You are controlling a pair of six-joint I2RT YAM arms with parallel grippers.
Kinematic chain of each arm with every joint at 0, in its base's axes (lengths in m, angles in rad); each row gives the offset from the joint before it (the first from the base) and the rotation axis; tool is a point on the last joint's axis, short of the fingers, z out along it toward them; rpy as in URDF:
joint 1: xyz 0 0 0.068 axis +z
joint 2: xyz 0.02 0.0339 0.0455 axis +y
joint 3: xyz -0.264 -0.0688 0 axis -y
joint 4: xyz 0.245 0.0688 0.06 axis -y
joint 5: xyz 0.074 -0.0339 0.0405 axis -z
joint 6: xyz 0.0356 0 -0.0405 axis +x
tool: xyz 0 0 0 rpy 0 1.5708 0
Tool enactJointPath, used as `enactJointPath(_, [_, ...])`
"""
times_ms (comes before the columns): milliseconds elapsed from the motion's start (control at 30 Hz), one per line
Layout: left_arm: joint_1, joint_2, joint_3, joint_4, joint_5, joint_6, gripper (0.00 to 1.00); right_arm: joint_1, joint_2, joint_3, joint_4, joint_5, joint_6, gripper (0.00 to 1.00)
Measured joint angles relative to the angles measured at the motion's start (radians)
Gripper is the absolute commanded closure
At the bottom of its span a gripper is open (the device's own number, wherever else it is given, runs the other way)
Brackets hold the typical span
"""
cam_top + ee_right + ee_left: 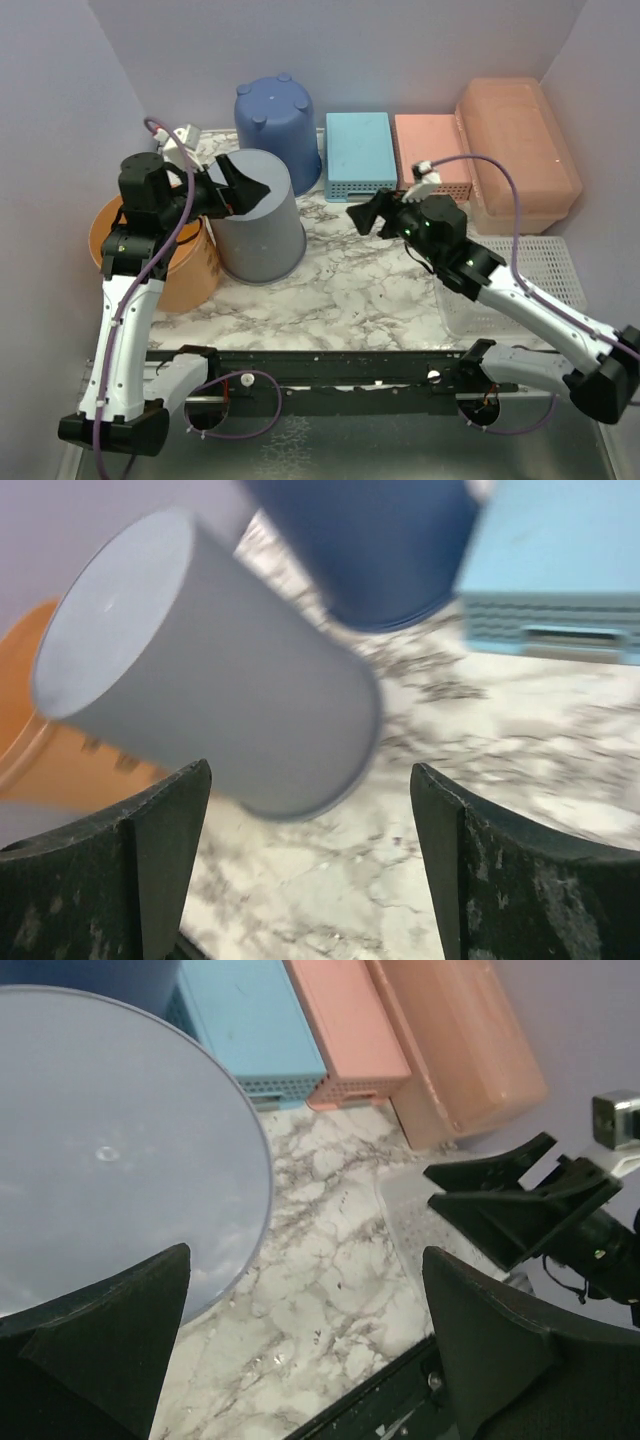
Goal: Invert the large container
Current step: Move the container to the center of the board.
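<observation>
Left gripper [250,195] gapes wide over the grey bucket [262,235]. Right gripper [362,212] spread empty, well apart from the large container [520,150]

Overhead view looks down; wrist views close, share grey bin [210,670].

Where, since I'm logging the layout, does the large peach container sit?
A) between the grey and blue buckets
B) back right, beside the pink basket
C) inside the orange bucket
B: the large container stands at the back right, alongside the pink basket.
</observation>
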Motion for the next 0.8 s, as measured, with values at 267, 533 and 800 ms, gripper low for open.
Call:
enactJointPath(267, [-0.417, 0.111, 0.011, 0.0, -0.177, -0.006, 0.01, -0.003, -0.281, -0.098, -0.222, 0.465, 0.144, 0.13])
enactJointPath(533, [-0.777, 0.279, 0.013, 0.015, -0.471, -0.023, 0.01, -0.003, -0.473, -0.144, -0.423, 0.723, 0.317, 0.13])
enactJointPath(800, [-0.787, 0.349, 0.013, -0.007, -0.743, -0.033, 0.01, -0.003, -0.548, -0.158, -0.461, 0.79, 0.333, 0.13])
